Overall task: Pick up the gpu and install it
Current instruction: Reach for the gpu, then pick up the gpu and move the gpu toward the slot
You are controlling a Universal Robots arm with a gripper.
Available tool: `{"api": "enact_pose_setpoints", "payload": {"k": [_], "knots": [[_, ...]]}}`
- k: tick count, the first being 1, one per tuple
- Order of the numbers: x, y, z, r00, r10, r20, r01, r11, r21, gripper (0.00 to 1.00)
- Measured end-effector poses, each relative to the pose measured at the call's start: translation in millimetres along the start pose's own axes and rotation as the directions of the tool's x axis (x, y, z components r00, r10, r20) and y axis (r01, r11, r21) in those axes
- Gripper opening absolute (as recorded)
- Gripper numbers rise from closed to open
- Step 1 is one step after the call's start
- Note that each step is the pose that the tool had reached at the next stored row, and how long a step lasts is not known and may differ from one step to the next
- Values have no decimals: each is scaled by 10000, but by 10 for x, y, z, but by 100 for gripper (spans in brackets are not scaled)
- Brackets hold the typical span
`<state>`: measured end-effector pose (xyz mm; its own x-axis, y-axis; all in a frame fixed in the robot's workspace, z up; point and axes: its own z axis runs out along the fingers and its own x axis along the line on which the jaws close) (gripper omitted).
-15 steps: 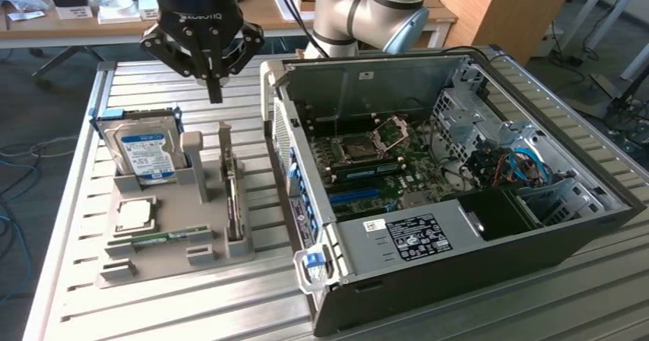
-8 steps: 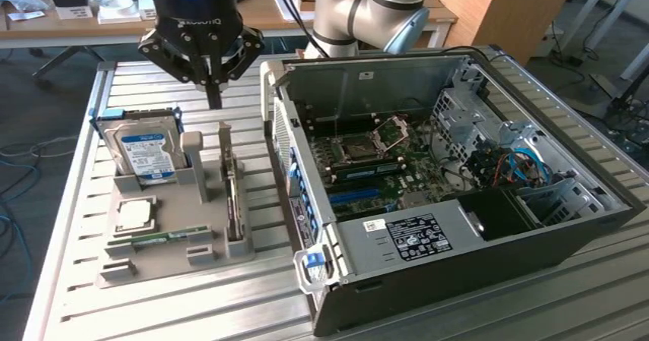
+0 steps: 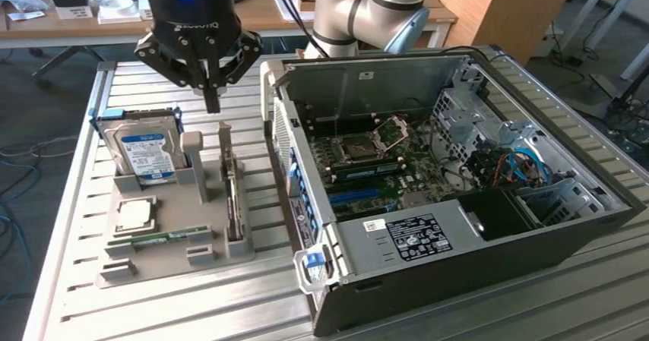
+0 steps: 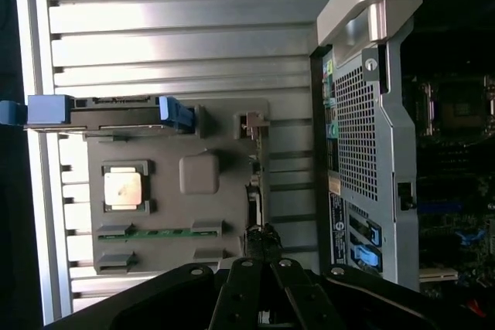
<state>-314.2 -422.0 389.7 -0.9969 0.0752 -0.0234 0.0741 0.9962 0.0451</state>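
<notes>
Grey tray (image 3: 154, 267), gpu (image 3: 235, 198) edgewise inside

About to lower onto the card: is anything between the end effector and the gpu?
Nothing. In the exterior view the shut end effector hangs above the gpu, standing on edge in the gray tray; only air between them.

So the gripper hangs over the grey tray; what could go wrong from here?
1. The graphics card stands on its thin edge in the tray, so the shut gripper may meet it off-centre and tilt it.
2. The hard drive and the computer case stand close on either side; the gripper could bump one.
</notes>
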Motion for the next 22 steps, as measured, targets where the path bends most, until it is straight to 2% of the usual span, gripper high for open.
{"api": "enact_pose_setpoints", "payload": {"k": [3, 18, 19, 20, 21, 22], "knots": [[8, -24, -1, 10000, 1, 0, -1, 10000, 0, 11], [8, -25, -1, 10000, 1, -1, -1, 10000, 0, 11], [8, -25, -1, 10000, 0, 0, 0, 10000, 1, 11], [8, -25, -1, 10000, 1, -1, -1, 10000, 1, 17], [8, -25, -1, 10000, 1, 0, -1, 10000, 0, 17], [8, -25, -1, 10000, 1, 0, -1, 10000, 0, 24]]}}
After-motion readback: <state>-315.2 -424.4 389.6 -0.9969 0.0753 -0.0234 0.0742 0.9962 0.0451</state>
